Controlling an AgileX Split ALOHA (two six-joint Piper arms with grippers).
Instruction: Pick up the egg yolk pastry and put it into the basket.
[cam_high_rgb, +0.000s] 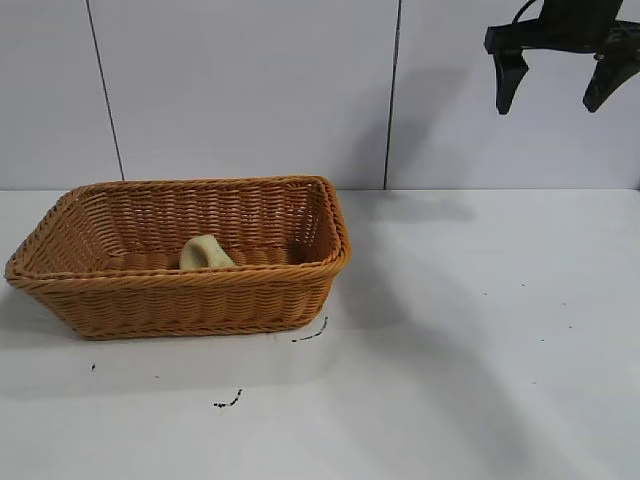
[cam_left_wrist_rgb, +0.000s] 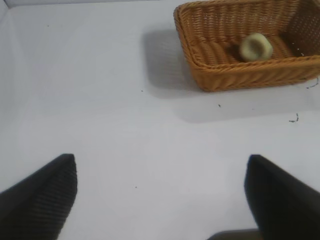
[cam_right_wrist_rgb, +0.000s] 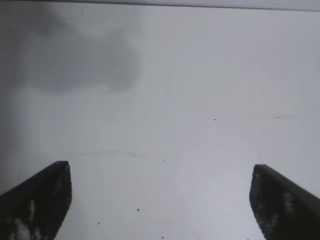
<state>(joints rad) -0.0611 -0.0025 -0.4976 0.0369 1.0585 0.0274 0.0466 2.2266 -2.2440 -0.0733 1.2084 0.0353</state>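
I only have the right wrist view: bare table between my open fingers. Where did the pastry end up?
Observer: The egg yolk pastry lies inside the basket, on its floor.
Operator: Where is my gripper relative to it?
Observer: The right gripper hangs open, high at the exterior view's upper right, well clear of the basket.
Operator: And the left arm?
Observer: The left gripper is open over bare table, away from the basket, holding nothing.
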